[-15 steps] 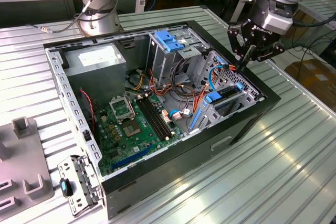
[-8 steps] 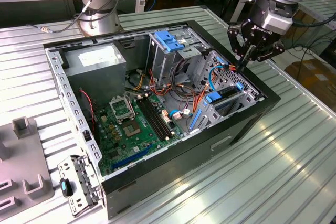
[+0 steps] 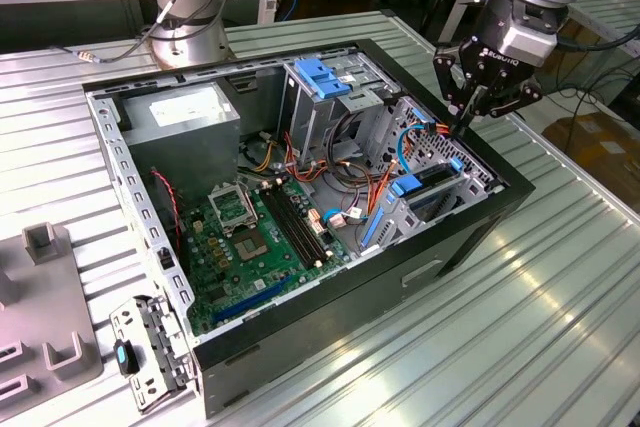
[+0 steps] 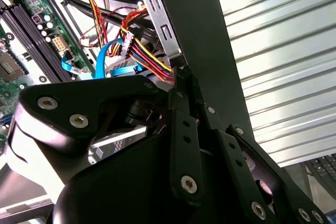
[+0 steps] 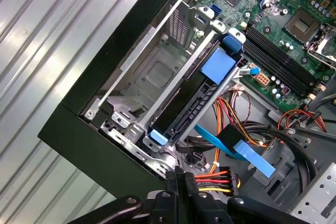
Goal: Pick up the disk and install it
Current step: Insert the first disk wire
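**Seemingly seated: disk in its bay, hand shut over the wires**

Here the hand [image 3: 468, 125] hangs over a corner of the open case [image 3: 480, 217], its two fingers almost closed and pointing down into the machine. Wires are pinched between them. In both wrist views the tips [image 5: 180, 174] are closed on a bundle of red, yellow and black wires [image 5: 210, 177] (they certainly do not carry the disk).

The disk [image 5: 191, 103] is below the hand and a little ahead of it, toward the board [image 3: 250, 237]. It rests in a metal bay against the case wall, apart from the fingers. It shows mostly as a dark slab with blue plastic at each end, so it appears to stand on edge in the slot rather than lie flat. That would fit a drive slid into its carrier rails: the frame holds it by its sides and leaves the end tab free to grip.

Its long axis runs away from the hand. The small blue end is the one nearer the fingertips, and the broad blue tab [image 5: 218, 66] points toward the board. In the exterior view the disk [image 3: 428, 190] slants the same way, along the case wall. A flat blue cable [image 5: 236, 150] passes between the hand and the disk.

Judged from this, the placing looks largely done, and the hand is now holding the wiring. The case rests on a ribbed metal tabletop [image 3: 560, 327].
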You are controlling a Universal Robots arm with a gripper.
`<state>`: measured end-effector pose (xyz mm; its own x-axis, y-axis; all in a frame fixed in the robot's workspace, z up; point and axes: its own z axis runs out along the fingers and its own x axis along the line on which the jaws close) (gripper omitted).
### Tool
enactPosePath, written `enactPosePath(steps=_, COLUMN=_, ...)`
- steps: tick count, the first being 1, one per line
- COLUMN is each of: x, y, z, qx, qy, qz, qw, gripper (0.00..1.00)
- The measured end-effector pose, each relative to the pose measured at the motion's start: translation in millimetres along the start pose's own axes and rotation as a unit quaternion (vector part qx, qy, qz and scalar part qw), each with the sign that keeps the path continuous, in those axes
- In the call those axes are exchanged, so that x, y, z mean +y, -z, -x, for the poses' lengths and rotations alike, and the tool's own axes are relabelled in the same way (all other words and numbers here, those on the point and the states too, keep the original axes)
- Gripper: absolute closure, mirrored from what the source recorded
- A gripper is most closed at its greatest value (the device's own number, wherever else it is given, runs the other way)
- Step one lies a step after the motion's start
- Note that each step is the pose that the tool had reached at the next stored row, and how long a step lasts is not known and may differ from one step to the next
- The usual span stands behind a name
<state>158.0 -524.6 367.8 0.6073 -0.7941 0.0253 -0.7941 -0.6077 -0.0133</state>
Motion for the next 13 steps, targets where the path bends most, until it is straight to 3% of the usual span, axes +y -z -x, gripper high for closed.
enactPosePath(steps=3, x=0.9, y=-0.1, z=-0.2, qx=0.0001, qy=-0.013, qz=0.0003, qw=0.99992, gripper=0.83)
enactPosePath(steps=5, x=4.0, y=0.1, z=1.6, qx=0.0002, qy=-0.012, qz=0.0004, qw=0.99992, gripper=0.83)
enactPosePath(steps=7, x=10.9, y=0.2, z=4.9, qx=0.0001, qy=-0.009, qz=0.0002, qw=0.99996, gripper=0.83)
enactPosePath(steps=9, x=11.5, y=0.3, z=5.0, qx=0.0001, qy=-0.009, qz=0.0002, qw=0.99996, gripper=0.83)
enactPosePath(steps=13, x=11.5, y=0.2, z=5.0, qx=0.0005, qy=-0.038, qz=0.0009, qw=0.99927, gripper=0.83)
